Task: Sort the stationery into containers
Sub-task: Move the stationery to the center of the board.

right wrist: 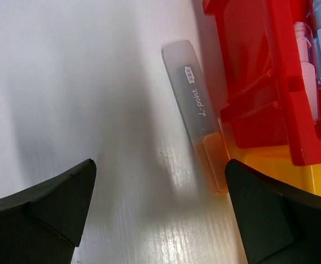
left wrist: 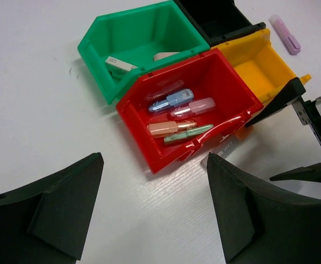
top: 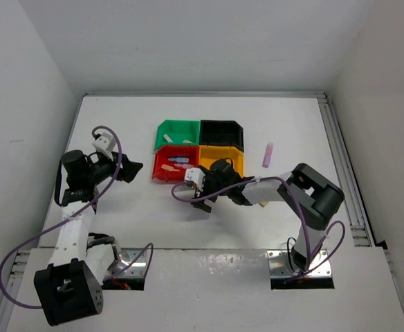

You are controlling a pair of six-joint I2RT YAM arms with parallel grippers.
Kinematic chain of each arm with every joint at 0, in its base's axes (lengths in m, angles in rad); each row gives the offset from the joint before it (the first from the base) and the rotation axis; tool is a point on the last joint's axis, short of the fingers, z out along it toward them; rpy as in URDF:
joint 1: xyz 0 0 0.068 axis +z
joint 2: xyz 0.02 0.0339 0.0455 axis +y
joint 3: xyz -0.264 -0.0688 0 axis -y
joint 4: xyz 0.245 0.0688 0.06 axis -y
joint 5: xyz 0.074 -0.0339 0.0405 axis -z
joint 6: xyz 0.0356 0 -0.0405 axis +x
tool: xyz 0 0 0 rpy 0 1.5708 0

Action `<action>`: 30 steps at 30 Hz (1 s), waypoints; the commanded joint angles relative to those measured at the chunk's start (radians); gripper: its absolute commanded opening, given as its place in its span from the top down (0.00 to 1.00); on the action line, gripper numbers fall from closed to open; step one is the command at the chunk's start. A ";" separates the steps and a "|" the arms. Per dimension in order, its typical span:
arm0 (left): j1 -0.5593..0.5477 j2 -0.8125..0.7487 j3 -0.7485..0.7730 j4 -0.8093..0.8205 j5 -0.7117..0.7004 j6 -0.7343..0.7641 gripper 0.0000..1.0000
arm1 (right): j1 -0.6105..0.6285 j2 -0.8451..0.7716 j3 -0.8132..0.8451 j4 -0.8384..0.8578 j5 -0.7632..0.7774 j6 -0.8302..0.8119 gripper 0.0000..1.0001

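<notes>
Sorting looks mostly done but not finished, as far as can be judged. Four stubby sticks can be seen lying in the red bin (left wrist: 136, 135): a blue one (left wrist: 171, 100), a pale pink one (left wrist: 193, 107), an orange one (left wrist: 170, 128) and a mint-green one (left wrist: 189, 132). Two pale little blocks (left wrist: 120, 64) are parked in the green bin (left wrist: 97, 69). Nothing can be made out in the yellow bin (left wrist: 259, 71). The black bin (left wrist: 215, 16) looks bare from above, but it's too dark for that to be called for sure.

At least three pieces are left out on the surface (top: 119, 124), one a yellowish piece partly hidden under the right arm. An orange marker (right wrist: 196, 110) with a frosted cap is lying flat just beside the red bin's outer wall, pretty much against it. A lilac stick (top: 268, 153) is sitting apart, off to the right of the yellow bin.

The right hand (right wrist: 159, 181) is held spread wide over the orange marker, one finger on either side, with nothing pinched. The left hand (left wrist: 155, 181) is spread too, and empty, hanging just left of the bins and pointed at the red one.

The marker is probably the piece being gone for. It's tucked tight to the wall, so little room is left for the finger on that side. After that, the lilac stick and the yellowish piece would be left.
</notes>
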 commanded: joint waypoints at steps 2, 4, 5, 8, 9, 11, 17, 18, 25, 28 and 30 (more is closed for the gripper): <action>0.012 0.012 0.039 0.049 0.011 0.017 0.18 | -0.012 0.018 0.041 0.045 -0.024 0.008 0.01; 0.012 0.016 0.041 0.051 0.011 0.019 0.18 | -0.012 0.021 0.040 0.049 -0.036 0.006 0.01; 0.014 0.018 0.044 0.051 0.010 0.019 0.18 | -0.012 0.024 0.037 0.059 -0.039 0.008 0.01; 0.012 0.024 0.047 0.046 0.011 0.022 0.18 | -0.010 0.031 0.044 0.042 -0.058 0.014 0.02; 0.012 0.026 0.049 0.043 0.011 0.023 0.18 | -0.009 0.027 0.046 0.037 -0.062 0.015 0.02; 0.012 0.024 0.052 0.034 0.011 0.033 0.18 | -0.003 0.010 0.038 0.024 -0.079 0.017 0.03; 0.012 0.024 0.053 0.032 0.017 0.031 0.18 | 0.040 -0.070 -0.034 -0.038 -0.140 0.020 0.06; 0.012 0.024 0.053 0.032 0.019 0.029 0.18 | 0.050 -0.082 -0.043 -0.052 -0.154 0.011 0.07; 0.011 0.016 0.058 0.020 0.026 0.033 0.18 | 0.106 -0.177 -0.104 -0.124 -0.206 0.009 0.10; 0.012 0.016 0.058 0.023 0.026 0.031 0.18 | 0.106 -0.186 -0.083 -0.115 -0.159 0.072 0.10; 0.011 0.021 0.058 0.026 0.026 0.025 0.18 | 0.108 -0.183 -0.056 -0.104 -0.081 0.141 0.11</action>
